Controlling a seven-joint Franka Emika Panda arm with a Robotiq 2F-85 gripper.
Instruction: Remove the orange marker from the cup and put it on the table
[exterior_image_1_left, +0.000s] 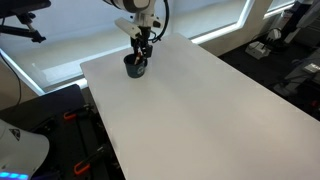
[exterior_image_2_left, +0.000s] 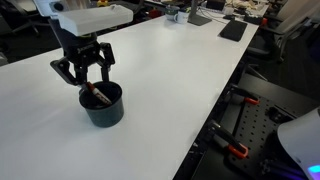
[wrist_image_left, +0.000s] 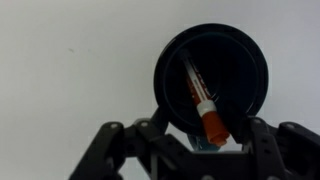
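Hand (exterior_image_2_left: 88, 80) is partly open, hovering right over the cup (exterior_image_2_left: 103, 110) at the desk's (exterior_image_2_left: 190, 70) left end, orange marker (wrist_image_left: 205, 108) leaning inside, so imo drop straight down, 1 finger each side of its top, w/o nudging the rim.

Quick headcount from where I'm standing: one slim orange-red marker (wrist_image_left: 205, 105), one round black cup (wrist_image_left: 161, 72), one big white-topped table (wrist_image_left: 70, 60), one black robot gripper (exterior_image_2_left: 90, 80).
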